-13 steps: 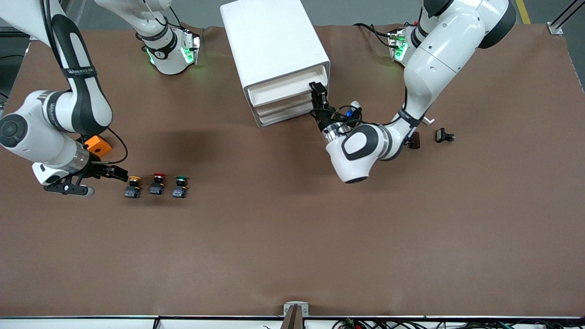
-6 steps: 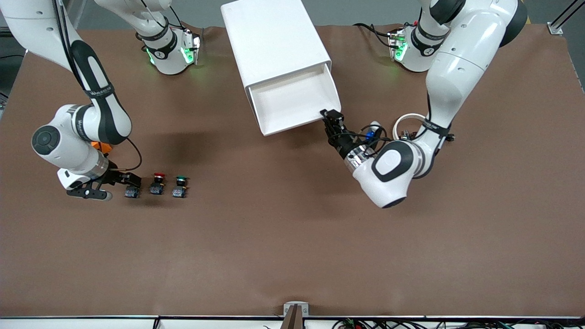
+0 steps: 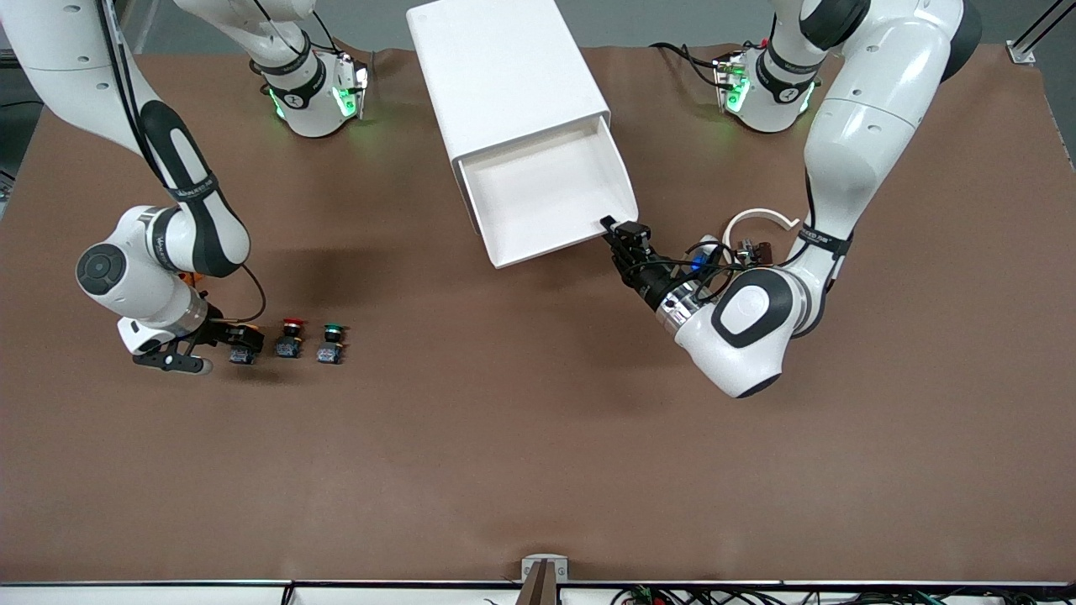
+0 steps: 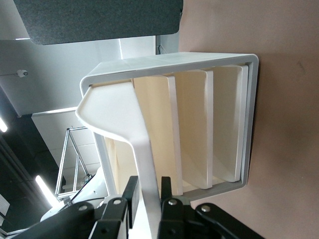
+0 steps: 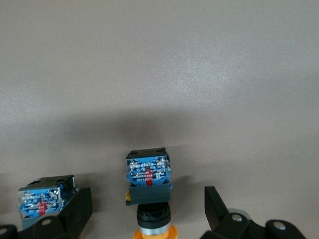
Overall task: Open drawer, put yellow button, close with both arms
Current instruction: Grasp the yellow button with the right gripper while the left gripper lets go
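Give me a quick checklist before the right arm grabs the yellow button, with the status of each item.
1. Top drawer pulled out of the white cabinet: ok.
2. Drawer tray bare where it shows, room for the button: ok.
3. Right gripper open, fingers either side of the yellow button: ok.
4. Red-capped button and green-capped button outside the right gripper's fingers: ok.
5. Left gripper let go of the drawer's front edge: cannot tell; its fingers straddle the edge in the left wrist view.
6. Yellow button gripped: not ok, not yet closed on.
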Tool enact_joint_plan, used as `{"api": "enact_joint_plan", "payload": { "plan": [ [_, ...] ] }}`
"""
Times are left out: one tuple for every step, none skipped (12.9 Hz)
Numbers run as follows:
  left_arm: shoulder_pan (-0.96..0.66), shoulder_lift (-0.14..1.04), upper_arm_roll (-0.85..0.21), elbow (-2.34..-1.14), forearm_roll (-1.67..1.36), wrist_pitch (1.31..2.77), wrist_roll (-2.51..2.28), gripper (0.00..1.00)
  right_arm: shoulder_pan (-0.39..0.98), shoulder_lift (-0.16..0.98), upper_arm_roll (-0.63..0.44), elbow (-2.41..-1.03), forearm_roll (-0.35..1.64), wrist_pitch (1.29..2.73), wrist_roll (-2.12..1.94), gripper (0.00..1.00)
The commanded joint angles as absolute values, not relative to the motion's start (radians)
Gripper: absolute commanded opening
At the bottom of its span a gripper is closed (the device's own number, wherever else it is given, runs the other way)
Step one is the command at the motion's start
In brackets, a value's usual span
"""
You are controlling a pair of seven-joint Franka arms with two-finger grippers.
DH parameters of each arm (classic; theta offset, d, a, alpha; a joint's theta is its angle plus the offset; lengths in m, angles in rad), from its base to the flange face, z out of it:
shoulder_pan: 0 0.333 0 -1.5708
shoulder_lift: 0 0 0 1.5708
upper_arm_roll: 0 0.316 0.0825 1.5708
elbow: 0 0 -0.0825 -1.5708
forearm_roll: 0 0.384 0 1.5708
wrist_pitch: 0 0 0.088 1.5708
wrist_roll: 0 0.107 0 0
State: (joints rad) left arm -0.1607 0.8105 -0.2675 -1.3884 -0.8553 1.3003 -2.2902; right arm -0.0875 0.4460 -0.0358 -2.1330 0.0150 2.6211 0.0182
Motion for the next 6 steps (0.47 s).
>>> {"api": "enact_joint_plan", "payload": {
  "plan": [
    [-0.170,0.805,-0.264,-1.384,-0.862,1.302,-2.286,0.39,-0.100,0.469,-0.026,-2.109,0.014,2.623,0.035,1.00],
    [-0.173,0.805,-0.264,-1.384,-0.859,1.302,-2.283,0.58,-0.097,0.474,-0.026,-2.108,0.014,2.629,0.035,1.00],
    [-0.173,0.805,-0.264,-1.384,-0.858,1.304,-2.280,1.00,-0.095,0.482,-0.026,-2.105,0.014,2.637,0.035,1.00],
    [-0.173,0.807,-0.264,-1.384,-0.856,1.304,-2.279,1.00,-0.095,0.486,-0.026,-2.103,0.014,2.638,0.034,1.00],
    [-0.175,0.807,-0.264,-1.384,-0.854,1.304,-2.279,1.00,-0.094,0.491,-0.026,-2.102,0.014,2.640,0.034,1.00],
    [-0.175,0.807,-0.264,-1.384,-0.851,1.304,-2.279,1.00,-0.095,0.491,-0.026,-2.102,0.014,2.640,0.032,0.97]
  ]
}}
